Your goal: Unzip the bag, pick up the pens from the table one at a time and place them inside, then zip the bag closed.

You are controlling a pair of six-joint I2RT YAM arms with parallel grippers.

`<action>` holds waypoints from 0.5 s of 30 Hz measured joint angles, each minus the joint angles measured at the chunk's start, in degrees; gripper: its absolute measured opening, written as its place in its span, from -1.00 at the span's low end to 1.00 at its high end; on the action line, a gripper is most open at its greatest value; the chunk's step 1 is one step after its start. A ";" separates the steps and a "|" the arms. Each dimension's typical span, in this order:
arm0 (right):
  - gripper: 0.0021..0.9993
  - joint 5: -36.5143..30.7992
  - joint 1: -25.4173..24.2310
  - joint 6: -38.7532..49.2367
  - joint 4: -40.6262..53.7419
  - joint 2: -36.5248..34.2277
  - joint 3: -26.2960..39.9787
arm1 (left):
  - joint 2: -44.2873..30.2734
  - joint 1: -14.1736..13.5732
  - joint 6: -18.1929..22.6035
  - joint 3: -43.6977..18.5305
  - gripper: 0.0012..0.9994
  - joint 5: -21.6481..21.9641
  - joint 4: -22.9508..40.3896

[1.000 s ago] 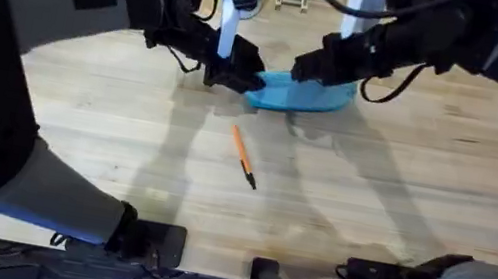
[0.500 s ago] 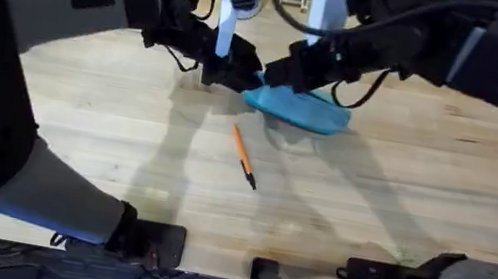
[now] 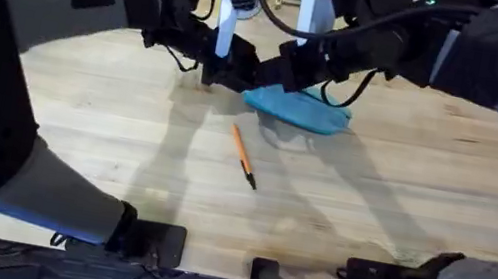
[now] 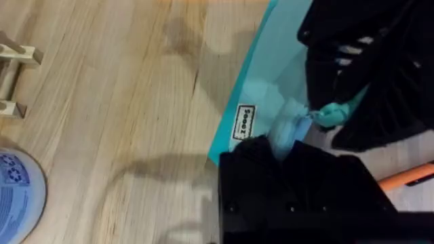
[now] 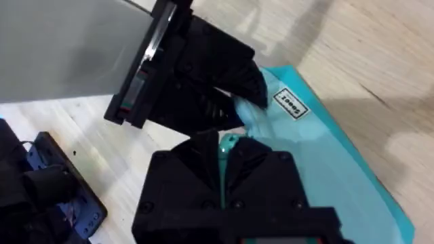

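Bag on desk, left hand clamping its end, right hand closed on zipper tab, now drawn toward that end; pen near bag awaits.

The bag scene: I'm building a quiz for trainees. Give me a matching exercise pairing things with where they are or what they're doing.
Things:
1. bag
2. pen
3. right gripper
4. left gripper

States:
A. lies loose on the table, nearer the arms' bases
B. shut on the turquoise zipper pull
C. clamps the bag's end
D. held between both arms

Pairs: 1-D, 2-A, 3-B, 4-C
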State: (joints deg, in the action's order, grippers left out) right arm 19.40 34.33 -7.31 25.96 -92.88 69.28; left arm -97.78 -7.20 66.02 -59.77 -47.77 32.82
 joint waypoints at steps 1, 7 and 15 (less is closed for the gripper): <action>-0.94 0.00 0.00 0.00 0.02 0.00 0.00 | -0.02 0.00 0.00 0.00 -0.92 -0.01 0.00; 0.20 2.52 0.09 -0.39 -0.30 0.47 0.12 | -0.02 -0.07 0.02 0.00 -0.92 -0.02 -0.11; 0.99 4.91 -4.06 -0.22 1.13 4.96 0.74 | -0.02 -0.28 0.04 0.00 -0.92 -0.02 -0.17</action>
State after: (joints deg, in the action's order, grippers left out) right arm 24.32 30.26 -7.53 27.09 -87.92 70.02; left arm -97.80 -7.49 66.06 -59.77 -47.79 32.64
